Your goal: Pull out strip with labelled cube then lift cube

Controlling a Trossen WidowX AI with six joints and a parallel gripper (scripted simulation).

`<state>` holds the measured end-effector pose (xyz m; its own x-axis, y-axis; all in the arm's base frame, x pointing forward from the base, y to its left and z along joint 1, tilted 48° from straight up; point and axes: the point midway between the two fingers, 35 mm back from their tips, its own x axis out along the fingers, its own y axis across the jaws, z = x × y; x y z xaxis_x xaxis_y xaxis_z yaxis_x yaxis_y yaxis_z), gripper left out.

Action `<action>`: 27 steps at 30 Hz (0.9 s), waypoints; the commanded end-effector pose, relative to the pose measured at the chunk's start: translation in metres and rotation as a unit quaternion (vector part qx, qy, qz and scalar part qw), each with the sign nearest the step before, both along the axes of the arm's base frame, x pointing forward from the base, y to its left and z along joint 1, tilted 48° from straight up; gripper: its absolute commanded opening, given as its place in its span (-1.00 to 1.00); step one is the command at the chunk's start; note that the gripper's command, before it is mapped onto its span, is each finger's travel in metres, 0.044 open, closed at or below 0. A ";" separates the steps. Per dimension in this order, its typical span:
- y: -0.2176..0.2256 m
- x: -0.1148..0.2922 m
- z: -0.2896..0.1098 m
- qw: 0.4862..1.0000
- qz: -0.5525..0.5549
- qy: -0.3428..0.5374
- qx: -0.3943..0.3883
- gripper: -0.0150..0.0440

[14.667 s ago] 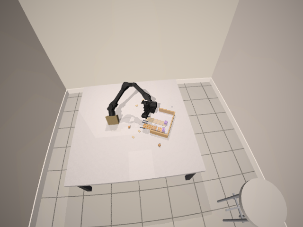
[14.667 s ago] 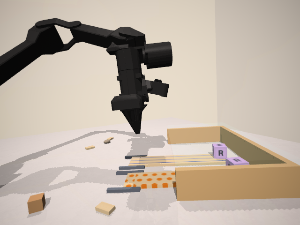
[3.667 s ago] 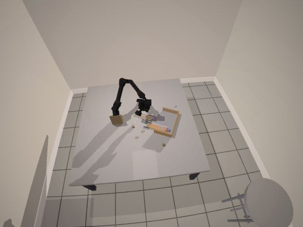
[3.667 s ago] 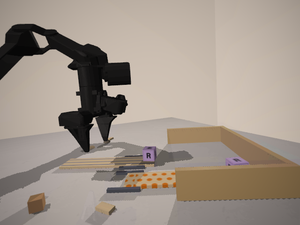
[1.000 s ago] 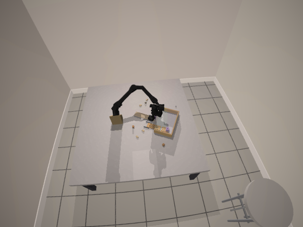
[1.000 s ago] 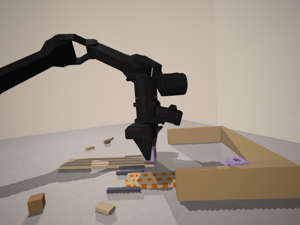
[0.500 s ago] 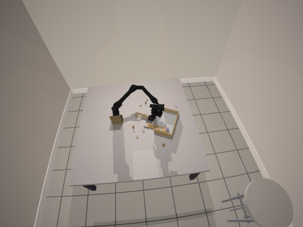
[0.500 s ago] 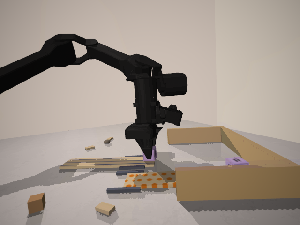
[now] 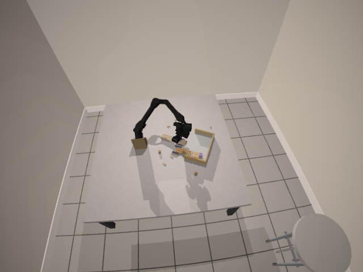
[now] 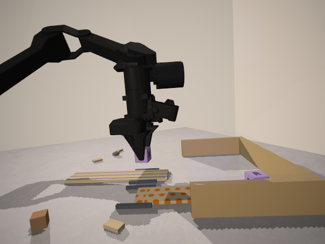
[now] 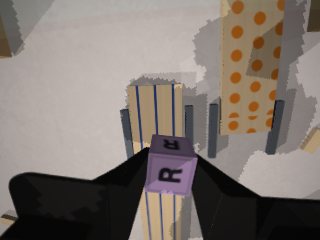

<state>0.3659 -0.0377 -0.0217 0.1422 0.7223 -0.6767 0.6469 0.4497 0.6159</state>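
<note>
My gripper (image 10: pixel 141 156) (image 11: pixel 169 154) (image 9: pixel 177 139) is shut on a purple cube marked R (image 10: pixel 146 154) (image 11: pixel 171 170) and holds it a little above the striped tan strip (image 10: pixel 115 176) (image 11: pixel 155 107) (image 9: pixel 169 137), which lies pulled out on the table. The orange-dotted strip (image 10: pixel 162 194) (image 11: pixel 250 60) (image 9: pixel 184 151) lies beside it and reaches behind the wooden tray's front wall (image 10: pixel 257 196). A second purple cube marked R (image 10: pixel 256 174) (image 9: pixel 201 154) sits inside the tray.
Dark grey bars (image 10: pixel 133 205) (image 10: pixel 141 181) (image 11: pixel 214 130) lie beside the strips. Loose wooden blocks (image 10: pixel 39 219) (image 10: pixel 114 225) (image 10: pixel 97 159) and a small pebble (image 10: pixel 116 152) are scattered on the table. The open wooden tray (image 9: pixel 211 135) stands to the right. A stool (image 9: pixel 321 242) stands on the floor.
</note>
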 end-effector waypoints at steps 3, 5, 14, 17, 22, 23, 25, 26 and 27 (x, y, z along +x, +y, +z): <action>-0.001 -0.014 0.003 1.000 0.002 0.004 0.001 -0.49; -0.001 -0.017 0.003 1.000 0.002 0.004 0.001 -0.49; 0.004 -0.047 0.003 1.000 0.002 0.005 0.001 -0.49; 0.006 -0.058 0.002 1.000 0.002 0.005 0.001 -0.49; 0.006 -0.063 0.003 1.000 0.002 0.005 0.001 -0.49; 0.004 -0.063 0.005 1.000 0.002 0.005 0.001 -0.49; -0.004 -0.064 0.012 1.000 0.002 0.005 0.000 -0.49; -0.009 -0.065 0.016 1.000 0.002 0.005 0.000 -0.49; -0.013 -0.066 0.020 1.000 0.002 0.005 0.000 -0.49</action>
<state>0.2991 -0.0371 -0.0127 0.1186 0.7311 -0.6719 0.6593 0.4480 0.6038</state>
